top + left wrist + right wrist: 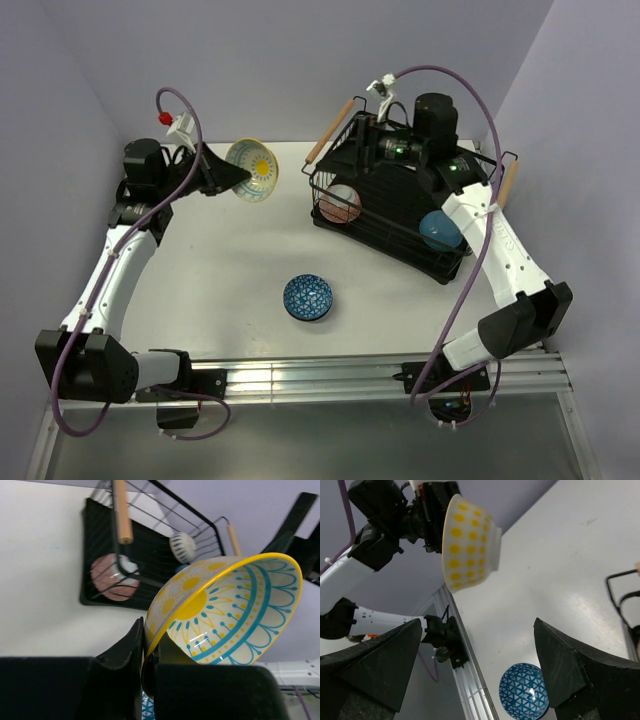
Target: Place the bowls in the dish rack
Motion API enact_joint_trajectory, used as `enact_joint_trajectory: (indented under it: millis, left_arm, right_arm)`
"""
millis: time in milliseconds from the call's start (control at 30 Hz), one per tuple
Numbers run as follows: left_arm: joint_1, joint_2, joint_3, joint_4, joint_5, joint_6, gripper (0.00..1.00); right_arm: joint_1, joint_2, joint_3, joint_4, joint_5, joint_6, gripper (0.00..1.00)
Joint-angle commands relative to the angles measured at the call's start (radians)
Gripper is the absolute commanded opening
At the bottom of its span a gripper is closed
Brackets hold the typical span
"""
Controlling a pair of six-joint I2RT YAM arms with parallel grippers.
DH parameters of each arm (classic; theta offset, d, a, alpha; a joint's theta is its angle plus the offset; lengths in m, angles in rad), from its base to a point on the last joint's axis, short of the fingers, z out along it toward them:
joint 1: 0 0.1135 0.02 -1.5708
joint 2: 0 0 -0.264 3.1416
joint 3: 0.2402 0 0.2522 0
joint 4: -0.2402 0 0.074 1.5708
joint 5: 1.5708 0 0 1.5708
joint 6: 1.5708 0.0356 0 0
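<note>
Gripping yellow bowl (pixel 254 168) by its rim in left claw (pixel 148 645), aloft over surface's (pixel 220 270) 10 o'clock; facing dish rack (pixel 380 222) at 3 o'clock, with right claw (pixel 478 625) splayed empty above it.

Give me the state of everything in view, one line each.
rack: on the table, partly loaded
pink bowl: in the rack
plain blue bowl: in the rack
patterned blue bowl: upright on the table, not loaded
yellow bowl: held off the table, tipped on its side
left gripper: shut on the yellow bowl's rim
right gripper: open, empty
</note>
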Motion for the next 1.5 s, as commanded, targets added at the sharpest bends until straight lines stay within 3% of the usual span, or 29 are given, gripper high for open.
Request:
enact_joint_trajectory:
  millis: [0, 433, 667, 1067, 1167, 1300, 1367, 1433, 1467]
  left_arm:
    - [-0.065, -0.004, 0.06, 0.176, 0.061, -0.128, 0.0]
    - [-0.131, 0.033, 0.039, 0.316, 0.067, -0.235, 0.0]
    - [-0.136, 0.043, 0.003, 0.403, 0.121, -0.316, 0.0]
    - [-0.154, 0.039, -0.015, 0.399, 0.127, -0.304, 0.0]
    - [-0.156, 0.044, -0.003, 0.362, 0.116, -0.275, 0.0]
    - [-0.156, 0.041, -0.003, 0.347, 0.111, -0.262, 0.0]
    - [-0.156, 0.041, -0.004, 0.341, 0.107, -0.256, 0.0]
    - [-0.154, 0.044, -0.004, 0.338, 0.107, -0.255, 0.0]
    - [-0.154, 0.044, -0.004, 0.335, 0.108, -0.253, 0.0]
  right_arm:
    - [0.1, -0.017, 0.039, 0.033, 0.067, -0.016, 1.0]
    - [0.223, 0.057, 0.051, 0.05, 0.148, 0.05, 1.0]
    - [0.226, 0.069, 0.025, 0.128, 0.116, 0.064, 1.0]
    - [0.226, 0.054, 0.0, 0.225, 0.076, 0.096, 0.96]
    - [0.226, 0.057, -0.003, 0.214, 0.064, 0.099, 0.82]
    - [0.226, 0.038, -0.033, 0.234, 0.051, 0.102, 0.54]
    - [0.226, 0.032, -0.04, 0.236, 0.047, 0.093, 0.45]
    - [0.226, 0.029, -0.04, 0.233, 0.036, 0.082, 0.33]
    - [0.226, 0.029, -0.038, 0.228, 0.036, 0.078, 0.22]
